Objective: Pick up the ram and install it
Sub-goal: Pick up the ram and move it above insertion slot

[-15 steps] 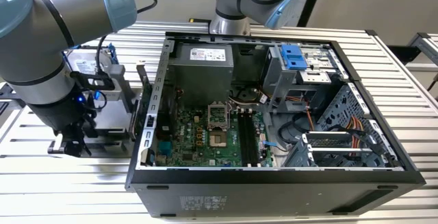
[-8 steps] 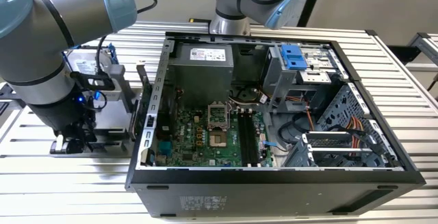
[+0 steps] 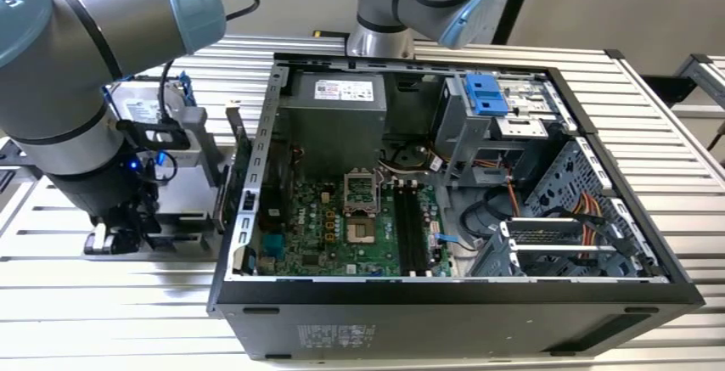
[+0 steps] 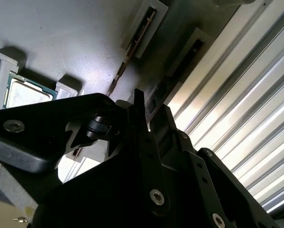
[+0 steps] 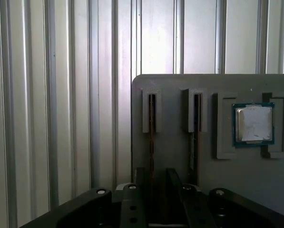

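Since the ram (image 5: 152,128) stands on edge in the holder (image 5: 170,147), in the slot farthest from the chip (image 5: 253,124), it offers only its thin top edge and two flat faces. The tool (image 5: 157,172) hangs over that stick with its fingers spread, one to each face and a dark gap between them. I judge it is not pinching anything yet.

A stick like this should be light and stiff but fragile, a thin board with chips on its faces and contacts along the buried edge. The flat faces just below the top edge look the safest hold. It wants a gentle squeeze and a straight lift so it does not bind in the slot's end brackets.

Room is tight on the holder's chip side, where the other stick (image 5: 196,123) stands just beside. Away from the chip, the holder's edge is near, with bare ribbed surface (image 5: 61,95) beyond it. In the exterior view the case (image 3: 453,303) sits just beside the holder, and its walls rise around the slots (image 3: 413,227).
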Tool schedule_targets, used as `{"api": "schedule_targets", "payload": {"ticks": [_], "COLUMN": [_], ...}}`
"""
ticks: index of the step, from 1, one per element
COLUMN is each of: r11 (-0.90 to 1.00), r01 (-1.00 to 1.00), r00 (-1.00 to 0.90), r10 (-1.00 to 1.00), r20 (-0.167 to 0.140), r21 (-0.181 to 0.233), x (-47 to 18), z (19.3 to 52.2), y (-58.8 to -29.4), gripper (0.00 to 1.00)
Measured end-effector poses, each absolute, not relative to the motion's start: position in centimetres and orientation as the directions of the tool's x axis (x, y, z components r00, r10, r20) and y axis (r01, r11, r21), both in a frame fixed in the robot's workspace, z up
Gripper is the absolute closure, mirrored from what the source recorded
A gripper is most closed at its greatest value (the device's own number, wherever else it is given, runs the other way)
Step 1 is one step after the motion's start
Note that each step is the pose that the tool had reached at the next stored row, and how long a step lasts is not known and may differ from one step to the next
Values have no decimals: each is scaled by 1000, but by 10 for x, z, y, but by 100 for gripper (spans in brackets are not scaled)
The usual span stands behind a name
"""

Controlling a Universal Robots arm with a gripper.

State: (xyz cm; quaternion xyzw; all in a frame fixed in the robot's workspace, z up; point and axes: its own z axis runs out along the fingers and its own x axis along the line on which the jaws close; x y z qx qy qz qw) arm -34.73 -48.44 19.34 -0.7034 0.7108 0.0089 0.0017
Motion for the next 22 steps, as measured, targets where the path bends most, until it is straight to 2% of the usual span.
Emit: {"api": "schedule_targets", "payload": {"ticks": [22], "r11": [0], "r01": [-1000], "r00": [0], "r10": [-1000], "r20": [-11], "r21": [10], "x": [-349], "z": [191], "y": [-487], "gripper": [0]}}
